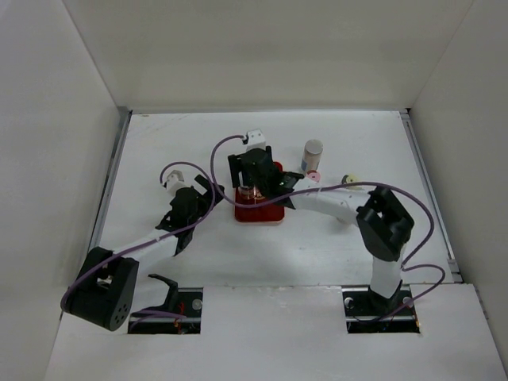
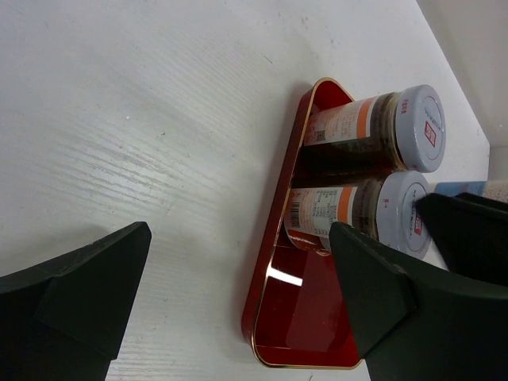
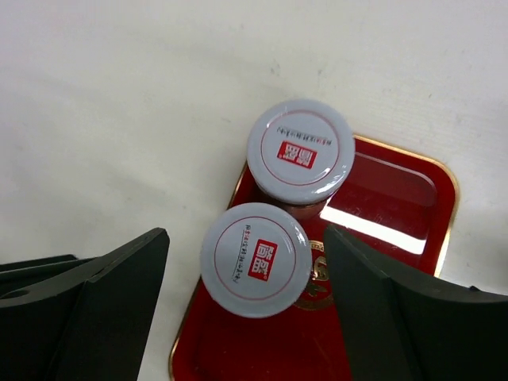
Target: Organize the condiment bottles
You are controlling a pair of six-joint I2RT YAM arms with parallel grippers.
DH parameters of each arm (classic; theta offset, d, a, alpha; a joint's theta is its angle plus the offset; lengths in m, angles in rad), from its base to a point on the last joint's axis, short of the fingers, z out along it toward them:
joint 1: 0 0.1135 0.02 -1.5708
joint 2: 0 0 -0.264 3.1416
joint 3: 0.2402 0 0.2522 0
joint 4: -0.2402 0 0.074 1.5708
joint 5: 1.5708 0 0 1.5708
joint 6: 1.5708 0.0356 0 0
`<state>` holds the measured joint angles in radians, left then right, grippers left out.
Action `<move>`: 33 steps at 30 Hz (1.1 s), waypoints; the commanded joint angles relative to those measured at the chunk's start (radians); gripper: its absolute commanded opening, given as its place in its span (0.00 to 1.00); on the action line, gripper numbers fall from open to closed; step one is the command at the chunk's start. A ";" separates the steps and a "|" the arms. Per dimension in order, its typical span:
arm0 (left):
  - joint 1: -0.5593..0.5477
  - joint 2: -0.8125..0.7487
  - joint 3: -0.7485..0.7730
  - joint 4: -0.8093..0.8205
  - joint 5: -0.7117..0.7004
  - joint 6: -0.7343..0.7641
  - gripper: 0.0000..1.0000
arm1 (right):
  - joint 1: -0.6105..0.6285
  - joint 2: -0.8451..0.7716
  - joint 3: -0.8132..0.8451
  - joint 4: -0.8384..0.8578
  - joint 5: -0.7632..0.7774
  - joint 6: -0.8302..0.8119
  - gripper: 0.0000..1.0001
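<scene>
Right wrist view: my right claw [image 3: 246, 236] hangs spread over two grey-capped bottles [image 3: 300, 151] standing side by side in the red tray [image 3: 397, 194]; my left claw [image 2: 240, 230] is spread too, near the tray.

Robot lab booth: plain white walls [image 1: 262, 48] around a white table [image 1: 349, 246], 2 cabled arms [image 1: 333, 205].
</scene>
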<state>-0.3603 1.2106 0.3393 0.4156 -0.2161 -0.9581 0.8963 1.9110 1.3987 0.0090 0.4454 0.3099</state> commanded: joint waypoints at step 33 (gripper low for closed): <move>-0.006 0.007 -0.002 0.051 0.003 -0.005 1.00 | -0.434 -0.158 -0.035 -0.031 0.027 -0.083 0.52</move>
<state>-0.3687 1.2198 0.3389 0.4229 -0.2165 -0.9581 0.4603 1.7893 1.2995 -0.0780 0.4568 0.2325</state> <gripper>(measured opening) 0.997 0.658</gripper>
